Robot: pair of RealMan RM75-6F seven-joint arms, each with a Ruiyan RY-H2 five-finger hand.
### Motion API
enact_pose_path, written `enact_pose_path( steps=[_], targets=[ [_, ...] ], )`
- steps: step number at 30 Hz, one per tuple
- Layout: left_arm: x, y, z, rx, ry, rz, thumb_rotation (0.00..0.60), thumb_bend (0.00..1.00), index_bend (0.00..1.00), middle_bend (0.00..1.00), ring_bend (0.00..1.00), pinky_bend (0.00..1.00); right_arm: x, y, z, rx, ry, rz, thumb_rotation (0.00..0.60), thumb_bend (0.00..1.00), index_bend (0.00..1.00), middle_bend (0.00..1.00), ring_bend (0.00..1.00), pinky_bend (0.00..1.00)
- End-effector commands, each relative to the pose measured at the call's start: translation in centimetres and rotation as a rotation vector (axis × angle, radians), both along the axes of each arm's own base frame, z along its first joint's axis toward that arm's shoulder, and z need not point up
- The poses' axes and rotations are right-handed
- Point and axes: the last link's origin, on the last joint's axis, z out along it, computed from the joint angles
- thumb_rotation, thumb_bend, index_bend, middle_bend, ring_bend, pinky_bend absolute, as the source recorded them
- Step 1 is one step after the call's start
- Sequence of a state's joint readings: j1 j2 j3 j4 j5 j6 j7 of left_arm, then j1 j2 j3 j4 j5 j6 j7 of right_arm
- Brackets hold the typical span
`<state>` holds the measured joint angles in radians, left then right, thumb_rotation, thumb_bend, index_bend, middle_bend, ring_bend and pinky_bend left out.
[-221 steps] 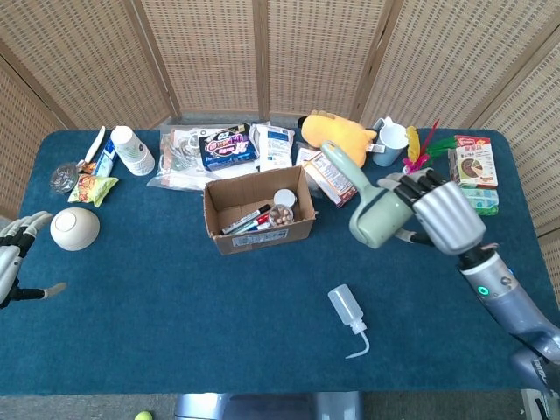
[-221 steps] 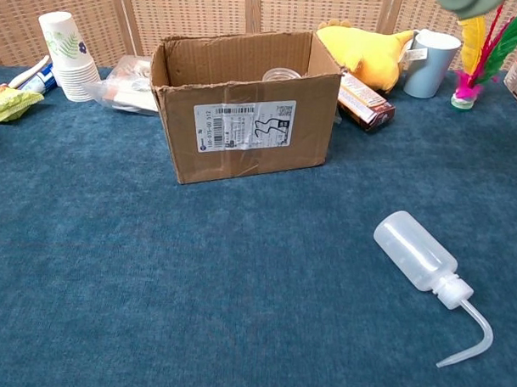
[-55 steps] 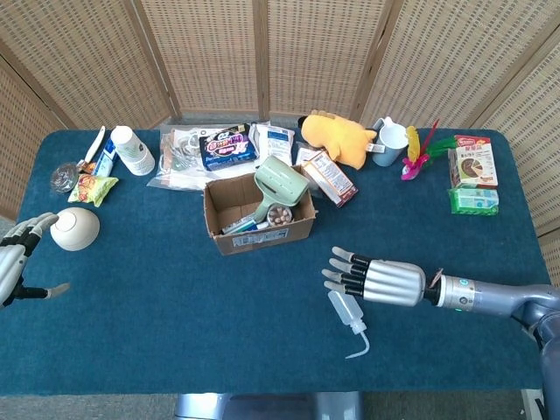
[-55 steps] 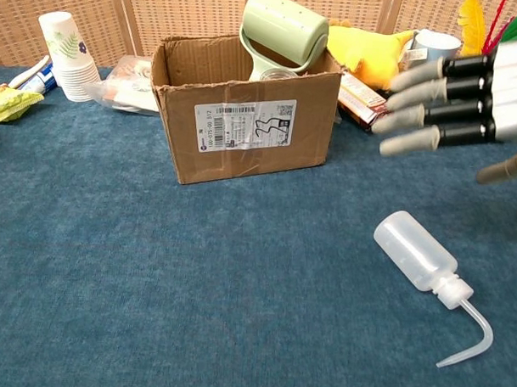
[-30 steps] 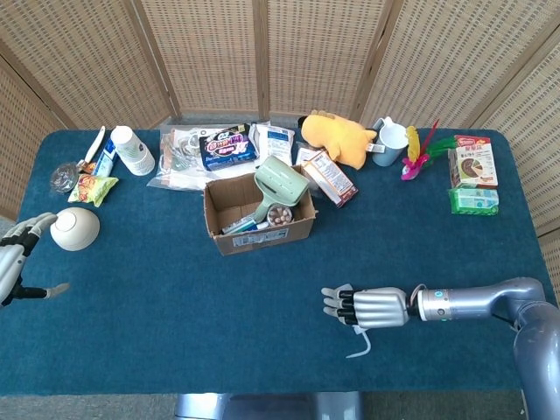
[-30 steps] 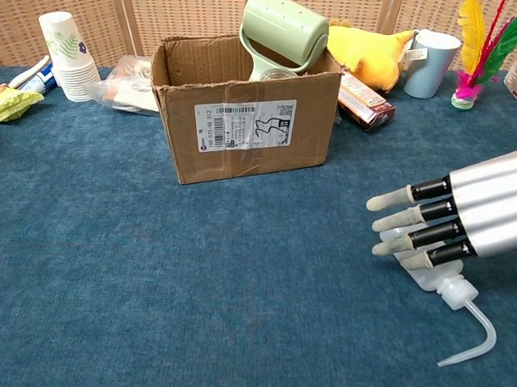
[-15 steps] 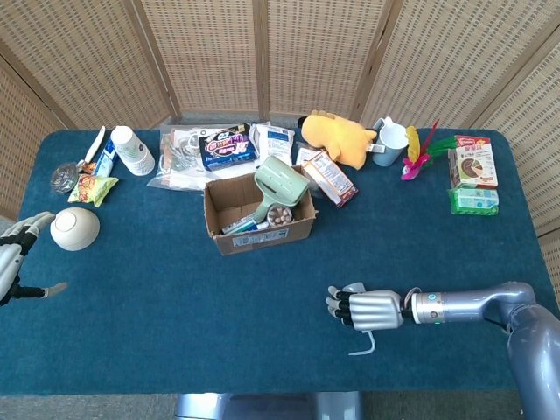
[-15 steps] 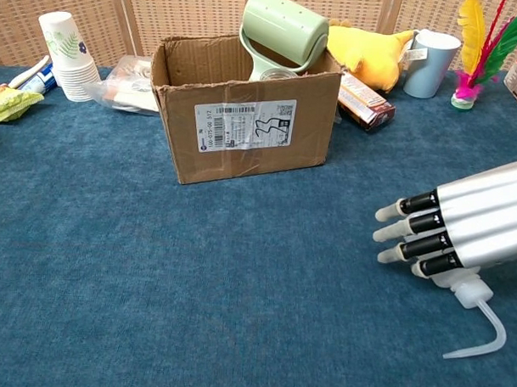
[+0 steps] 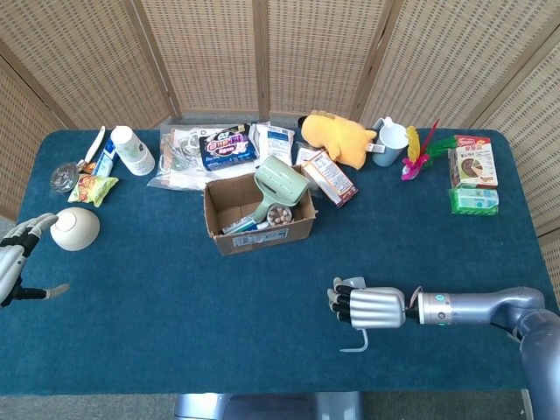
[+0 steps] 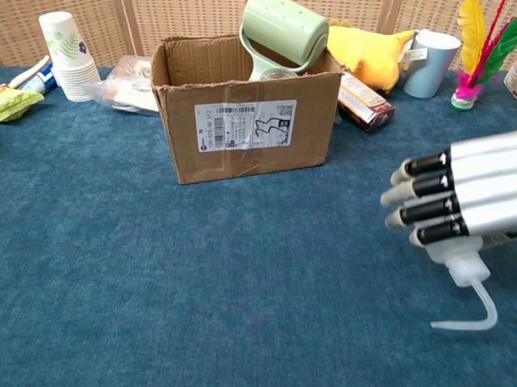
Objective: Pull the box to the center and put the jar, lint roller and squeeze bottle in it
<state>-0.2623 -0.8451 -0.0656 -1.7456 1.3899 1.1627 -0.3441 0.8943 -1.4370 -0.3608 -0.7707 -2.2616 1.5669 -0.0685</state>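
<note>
The cardboard box [image 9: 256, 213] [image 10: 244, 117] stands at the table's middle. A green lint roller [image 9: 278, 184] [image 10: 285, 31] leans out of its right side, and the jar [image 9: 283, 213] lies inside beside it. My right hand [image 9: 369, 307] [image 10: 462, 201] grips the clear squeeze bottle [image 10: 462, 262], lifted off the cloth in front and right of the box. Only its cap and bent spout [image 9: 355, 341] hang out below the fingers. My left hand [image 9: 12, 262] stays at the far left edge, fingers apart and holding nothing.
Paper cups [image 9: 133, 150], snack bags [image 9: 226, 145], a yellow plush toy [image 9: 339, 136], a pale mug [image 9: 391, 138], feathers [image 9: 420, 149] and boxes [image 9: 472, 166] line the back. A white bowl [image 9: 74, 227] sits at the left near my left hand.
My right hand came down over the squeeze bottle, closed its fingers round it and has raised it off the table. The box and left hand have not moved.
</note>
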Motion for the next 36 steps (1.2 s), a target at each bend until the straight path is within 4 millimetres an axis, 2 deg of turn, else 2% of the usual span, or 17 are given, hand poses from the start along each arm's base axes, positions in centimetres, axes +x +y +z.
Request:
enact_pose_path(
  steps=[1,12,16,22,29,36],
  targets=[
    [0.0,0.0,0.0,0.001,0.0,0.001,0.6,0.05,0.0,0.0,0.0,0.08,0.6,0.1,1.3,-0.019,-0.113,-0.061,0.6,0.37,0.45,0.34,0.26,0.36],
    [0.1,0.0,-0.2,-0.006,0.002,0.0,0.6,0.05,0.0,0.0,0.0,0.09,1.8,-0.7,4.8,-0.085,-0.424,-0.251,0.6,0.35,0.45,0.35,0.27,0.37],
    [0.2,0.0,-0.2,-0.008,0.002,-0.002,0.6,0.05,0.0,0.0,0.0,0.09,3.1,-1.1,5.9,-0.072,-0.595,-0.356,0.6,0.35,0.47,0.37,0.28,0.38],
    [0.1,0.0,-0.1,-0.005,0.003,0.001,0.6,0.05,0.0,0.0,0.0,0.09,5.5,-1.5,6.8,-0.052,-0.762,-0.439,0.6,0.34,0.48,0.37,0.29,0.39],
    [0.1,0.0,-0.1,-0.008,0.0,0.0,0.6,0.05,0.0,0.0,0.0,0.09,9.7,-2.6,6.4,-0.052,-0.861,-0.483,0.6,0.34,0.48,0.38,0.29,0.39],
    [0.1,0.0,0.1,0.001,-0.008,-0.003,0.6,0.05,0.0,0.0,0.0,0.09,14.0,-4.0,4.2,-0.096,-0.874,-0.535,0.6,0.32,0.48,0.38,0.29,0.39]
  ],
)
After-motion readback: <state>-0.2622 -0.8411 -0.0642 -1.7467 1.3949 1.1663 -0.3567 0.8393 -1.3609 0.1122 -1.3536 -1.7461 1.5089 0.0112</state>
